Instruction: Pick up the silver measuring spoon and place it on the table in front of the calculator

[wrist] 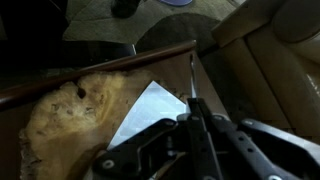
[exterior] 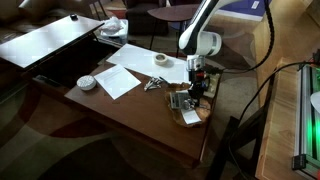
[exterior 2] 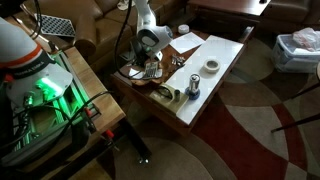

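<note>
My gripper (exterior: 199, 88) hangs over the near right part of the dark reddish-brown table (exterior: 130, 115), also seen in the other exterior view (exterior 2: 148, 66). In the wrist view its fingers (wrist: 195, 105) are shut on a thin silver handle, the measuring spoon (wrist: 192, 75), whose bowl is hidden. The grey calculator (exterior: 179, 100) lies just under and beside the gripper (exterior 2: 143, 74). More silver spoons (exterior: 152, 84) lie on the table a little further in.
A tan-and-white object (exterior: 189, 116) lies by the table edge, also in the wrist view (wrist: 75, 120). White papers (exterior: 128, 75), a tape roll (exterior: 161, 61) and a white round object (exterior: 87, 83) lie further in. A black-and-white desk (exterior: 50, 45) stands behind.
</note>
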